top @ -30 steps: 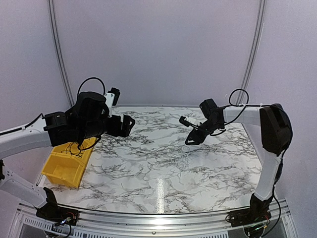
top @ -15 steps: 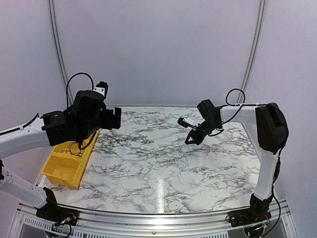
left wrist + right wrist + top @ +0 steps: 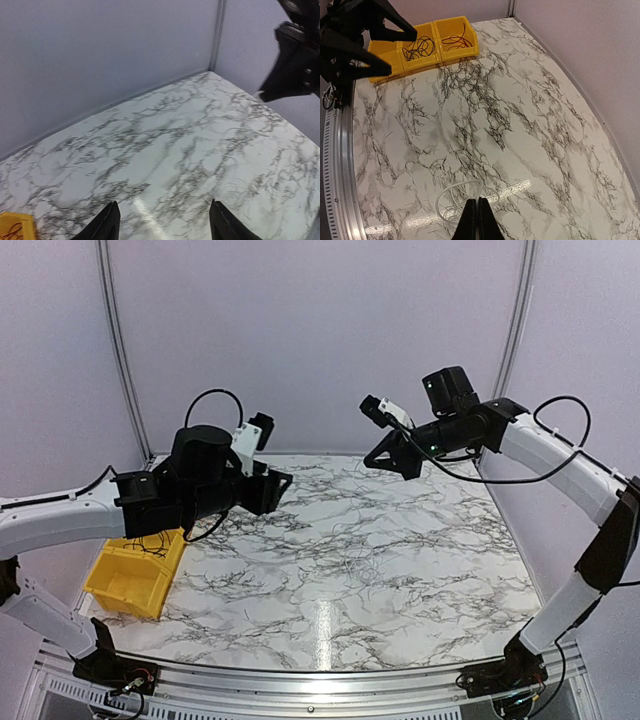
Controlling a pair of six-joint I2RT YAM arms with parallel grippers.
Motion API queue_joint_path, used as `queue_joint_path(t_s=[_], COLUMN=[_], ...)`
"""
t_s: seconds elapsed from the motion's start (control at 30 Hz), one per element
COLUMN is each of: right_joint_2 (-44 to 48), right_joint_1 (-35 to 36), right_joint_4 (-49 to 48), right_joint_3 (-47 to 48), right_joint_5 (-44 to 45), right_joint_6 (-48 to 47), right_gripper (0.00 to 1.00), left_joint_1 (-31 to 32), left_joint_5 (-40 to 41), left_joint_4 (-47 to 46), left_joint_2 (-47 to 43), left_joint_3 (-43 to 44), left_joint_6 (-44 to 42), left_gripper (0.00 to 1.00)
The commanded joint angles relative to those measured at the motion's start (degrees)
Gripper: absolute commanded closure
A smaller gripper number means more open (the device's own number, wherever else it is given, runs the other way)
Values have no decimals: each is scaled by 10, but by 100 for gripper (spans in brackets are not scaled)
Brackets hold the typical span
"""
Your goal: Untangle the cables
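My right gripper (image 3: 375,462) hangs high over the back of the marble table (image 3: 420,540), shut on a thin whitish cable. In the right wrist view that cable (image 3: 451,196) runs as a loop from between the closed fingertips (image 3: 480,201) down to a small pale tangle on the table. The top view shows the tangle (image 3: 355,562) only faintly, near the table's middle. My left gripper (image 3: 278,486) is held above the left side of the table. Its fingers (image 3: 107,226) stand open with nothing between them.
Yellow bins (image 3: 454,50) stand in a row at the table's left edge, one holding black cables (image 3: 418,48) and one reddish cables (image 3: 456,39). A yellow bin (image 3: 130,575) shows under the left arm. Walls close off the back and right side.
The right gripper closed low over the tangle, then rose high and back with the whitish cable. The left arm swung forward to the right, its jaws slightly narrower.
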State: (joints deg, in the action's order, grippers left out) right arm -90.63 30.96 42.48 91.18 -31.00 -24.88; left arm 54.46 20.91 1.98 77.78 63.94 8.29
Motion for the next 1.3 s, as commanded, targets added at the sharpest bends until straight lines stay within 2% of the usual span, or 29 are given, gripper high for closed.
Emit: queue_joint_path(t_s=[0.0,0.17,0.33,0.47,0.53,0.63,0.73,0.9,1.0,1.1,1.27], right_joint_2=[1,-4,-12,-16,-16,-17,-28,-38,-26,-11,43], right_joint_1=[21,28,29,29,30,29,29,29,29,30,25], right_joint_4=[37,64,104,136,151,163,173,165,146,149,111], right_joint_3=[28,94,147,191,216,273,351,470,498,486,362], right_joint_5=[5,-2,-30,-64,-90,-110,-104,-67,-37,-6,36], right_joint_6=[20,43,43,50,55,75,92,117,120,104,96], right_gripper=[100,100,100,100,100,100,100,100,100,100,100], left_joint_1=[63,65,56,41,30,15,8,5,4,4,1], left_joint_5=[-143,-188,-173,-170,-178,-202,-222,-241,-252,-256,-243], left_joint_4=[-82,-156,-208,-259,-293,-336,-361,-372,-377,-379,-381], left_joint_2=[33,96,196,271,303,347,384,423,435,427,366], left_joint_3=[8,14,49,88,98,112,125,132,133,128,87], left_joint_6=[-60,-51,-65,-61,-50,-22,6,37,48,55,61], left_gripper=[34,33,32,34,40,55,75,93,98,100,100])
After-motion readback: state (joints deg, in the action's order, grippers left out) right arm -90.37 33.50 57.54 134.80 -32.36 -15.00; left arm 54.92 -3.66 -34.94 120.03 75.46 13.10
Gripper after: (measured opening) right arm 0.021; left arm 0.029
